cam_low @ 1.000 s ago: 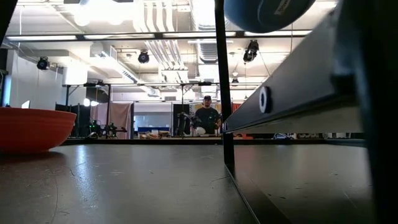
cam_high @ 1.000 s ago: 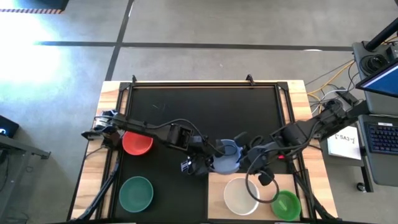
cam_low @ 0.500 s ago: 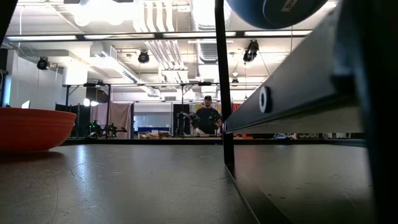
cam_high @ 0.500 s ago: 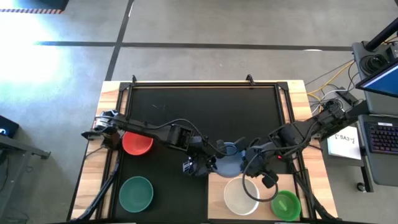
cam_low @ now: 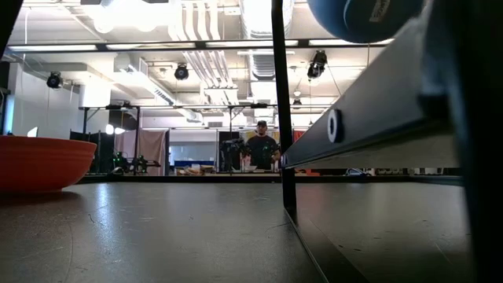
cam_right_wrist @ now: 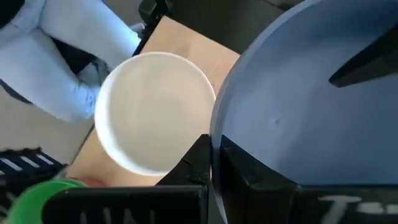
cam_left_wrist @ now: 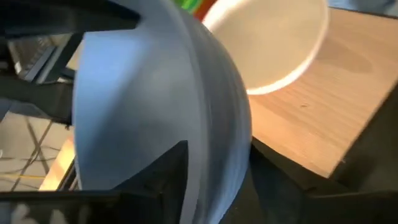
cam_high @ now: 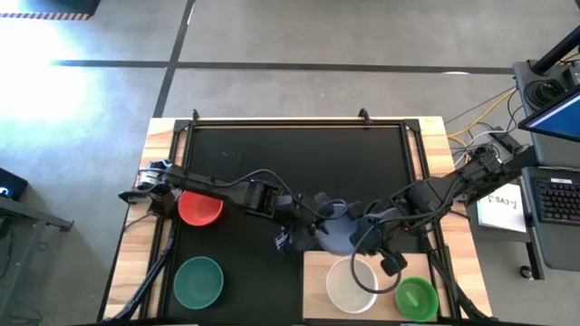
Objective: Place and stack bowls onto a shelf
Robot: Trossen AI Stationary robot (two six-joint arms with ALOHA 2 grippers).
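The periwinkle bowl [cam_high: 337, 232] hangs in the air between both grippers, just beyond the far edge of the light wooden shelf [cam_high: 315, 288]. My left gripper [cam_high: 306, 232] is open around its left rim and my right gripper [cam_high: 366, 226] is shut on its right rim. In the low view only its underside [cam_low: 360, 14] shows, high above the mat. The white bowl [cam_high: 352, 283] and a light green bowl [cam_high: 417, 297] stand on the shelf. The red bowl [cam_high: 199, 209] and the teal-green bowl [cam_high: 198, 282] rest on the black mat at left. My left gripper [cam_left_wrist: 211, 155] is open around the periwinkle bowl's rim [cam_left_wrist: 202, 134] on its left side, one finger inside [cam_left_wrist: 169, 167] and one outside the wall, coming from the table's left. The bowl is lifted clear. My right gripper [cam_right_wrist: 214, 152] pinches the opposite rim [cam_right_wrist: 217, 121], one finger [cam_right_wrist: 198, 160] outside and one [cam_right_wrist: 249, 171] inside, coming from the table's right.
The white bowl [cam_right_wrist: 155, 112] sits directly near-side of the held bowl. Bare shelf wood [cam_left_wrist: 323, 112] lies left of the white bowl. The mat's far half is free of objects. A dark frame post [cam_low: 279, 110] stands on the mat. A person sits far off in the room.
Both grippers have carried the periwinkle bowl a short way toward the table's right, keeping it lifted. In the low view its underside has shifted right at about the same height. My left gripper has opened; my right hold has not changed.
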